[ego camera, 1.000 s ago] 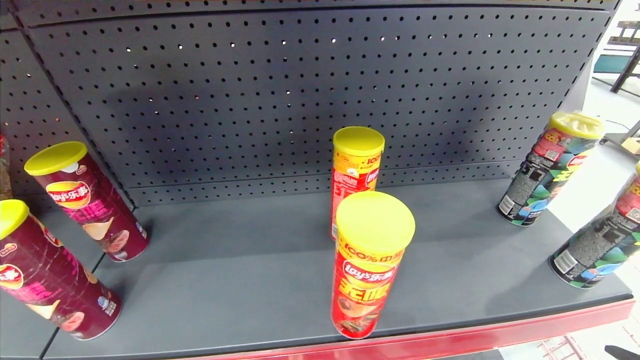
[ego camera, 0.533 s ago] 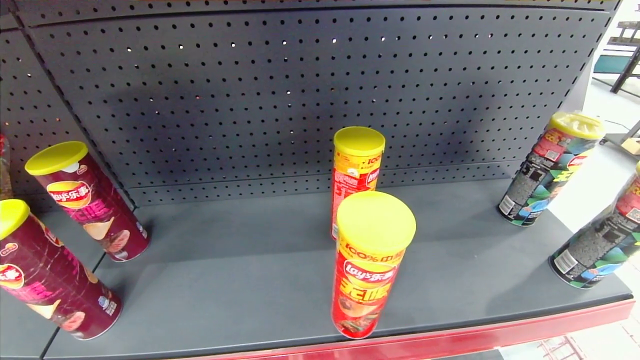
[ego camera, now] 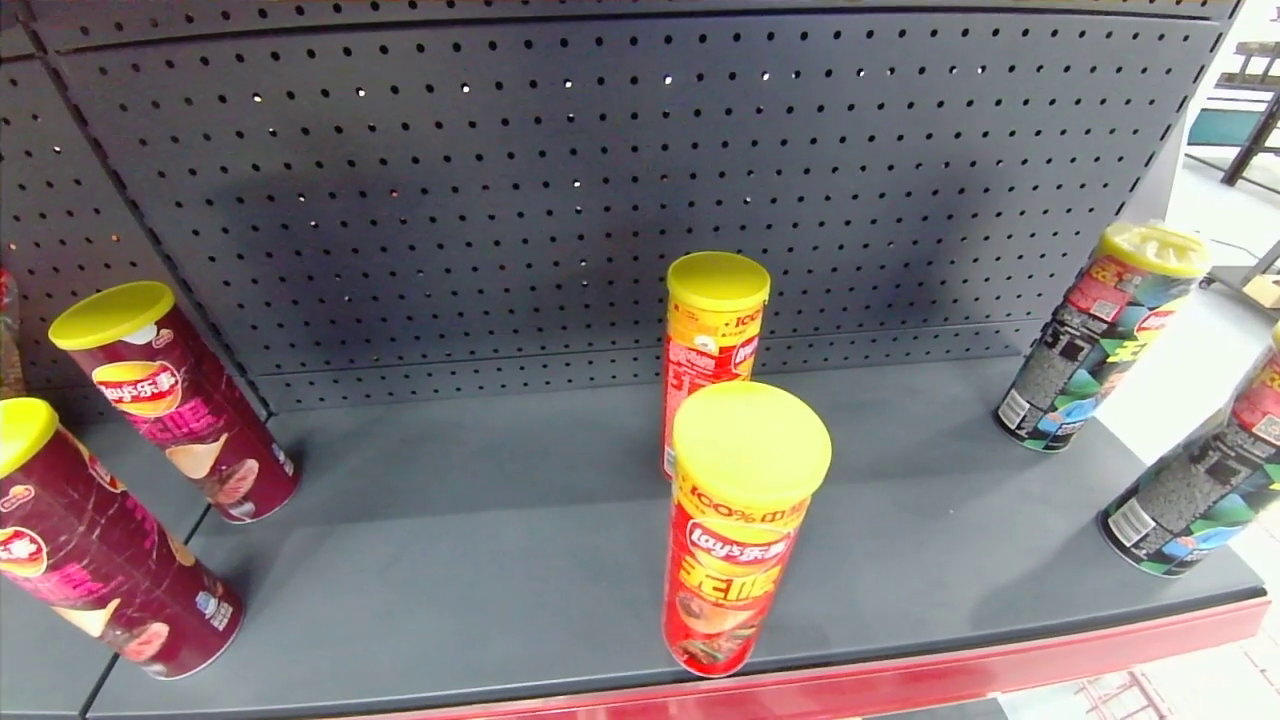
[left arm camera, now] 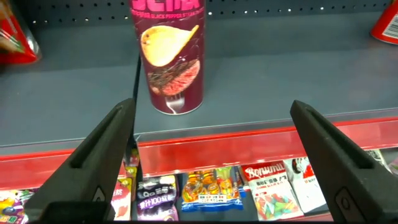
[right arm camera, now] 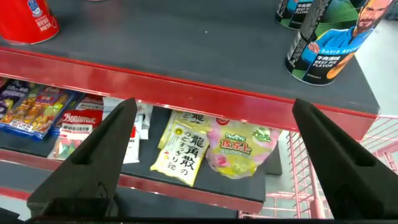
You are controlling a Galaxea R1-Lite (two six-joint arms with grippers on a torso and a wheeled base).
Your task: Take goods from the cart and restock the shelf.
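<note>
- Left gripper (left arm camera: 212, 104): two matte black fingers (left arm camera: 102, 155), long wedges narrowing to blunt tips.
- A small round mark (left arm camera: 344, 202), perhaps a screw head, sits near each finger's base.
- Right gripper (right arm camera: 216, 104): the same black wedge fingers (right arm camera: 93, 162), with plain flat faces and hard straight edges.

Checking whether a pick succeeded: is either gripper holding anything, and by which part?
Nothing is held. The left gripper and the right gripper are both open and empty, facing the shelf.
</note>
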